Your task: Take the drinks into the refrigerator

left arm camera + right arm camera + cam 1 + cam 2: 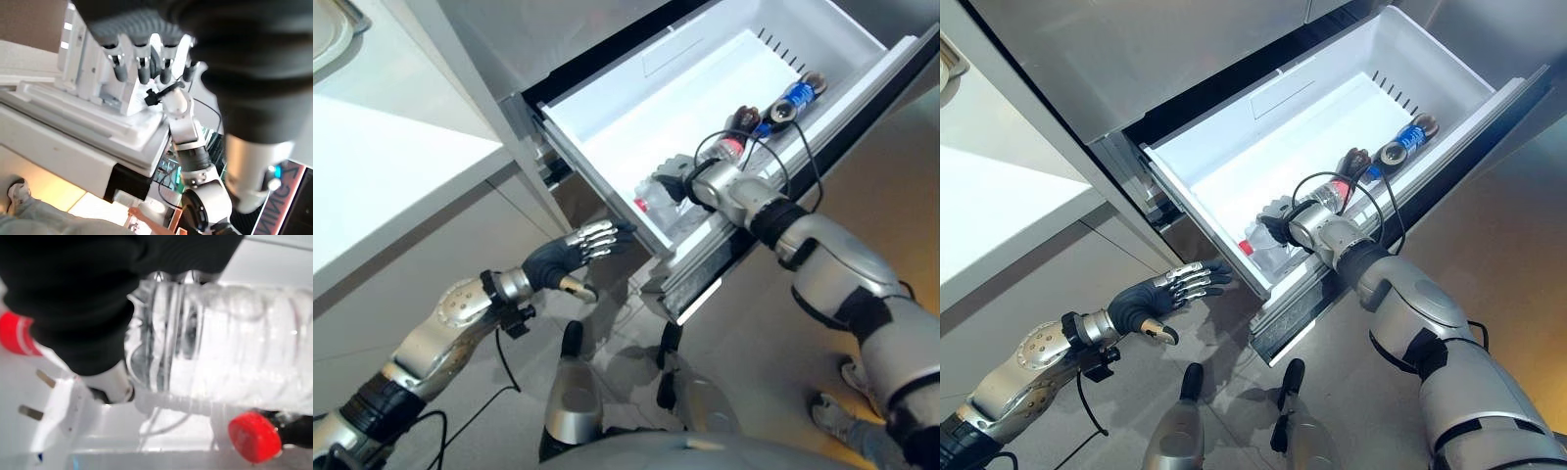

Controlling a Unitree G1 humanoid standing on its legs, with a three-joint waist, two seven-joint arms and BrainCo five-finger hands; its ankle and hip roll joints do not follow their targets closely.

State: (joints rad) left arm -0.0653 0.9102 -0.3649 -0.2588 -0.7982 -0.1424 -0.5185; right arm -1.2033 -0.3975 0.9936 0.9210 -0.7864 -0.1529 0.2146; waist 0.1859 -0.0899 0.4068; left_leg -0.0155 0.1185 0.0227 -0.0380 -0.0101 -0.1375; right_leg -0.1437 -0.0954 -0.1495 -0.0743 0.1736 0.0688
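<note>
R hand [1285, 227] inside open fridge drawer [1234, 147], fingers wrapped round clear bottle [234, 357] at front corner. Two more bottles [1400, 147] lie along drawer's right wall. L hand [1160, 292] open, beside drawer's left side.

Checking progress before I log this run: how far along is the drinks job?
Done: drawer is pulled open, and two bottles, dark and blue-labelled, lie along its front wall. In hand: the right hand has a clear bottle low inside the drawer, not visibly released. Left hand hangs open beside the drawer. Left: let go, shut the drawer.
</note>
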